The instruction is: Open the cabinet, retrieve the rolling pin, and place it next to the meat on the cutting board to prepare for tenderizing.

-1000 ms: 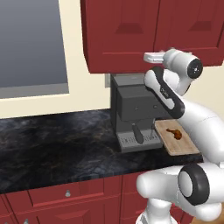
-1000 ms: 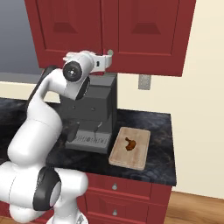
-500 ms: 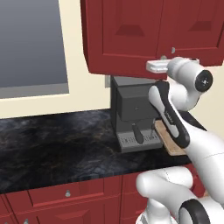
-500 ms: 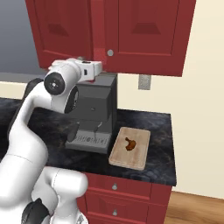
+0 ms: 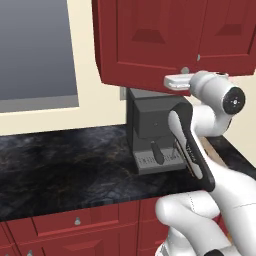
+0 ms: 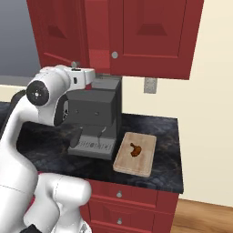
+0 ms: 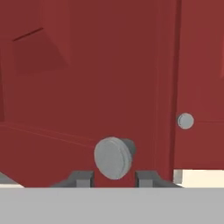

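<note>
The rolling pin cannot be made out anywhere; the cabinet (image 6: 136,36) interior visible through the gap at its left door (image 5: 145,45) shows just a red strip, too narrow to read. In the hand view the tool (image 7: 114,177) sits at 6 o'clock with its two dark fingertips (image 7: 81,178) on either side of the round silver knob (image 7: 113,157), open around that knob; the tips are cut off by the frame's lower part. A second knob (image 7: 185,120) lies at 3 o'clock on the neighbouring door. In the left base view the arm covers most of the cutting board (image 5: 220,155), leaving a sliver at 3 o'clock. From the right, the board (image 6: 135,153) lies on the dark bench (image 6: 168,150) just beside the grey coffee machine (image 6: 95,120), the meat (image 6: 134,149) near its middle, with bare wood around it. The door's lower edge hangs close over the coffee machine's top.
</note>
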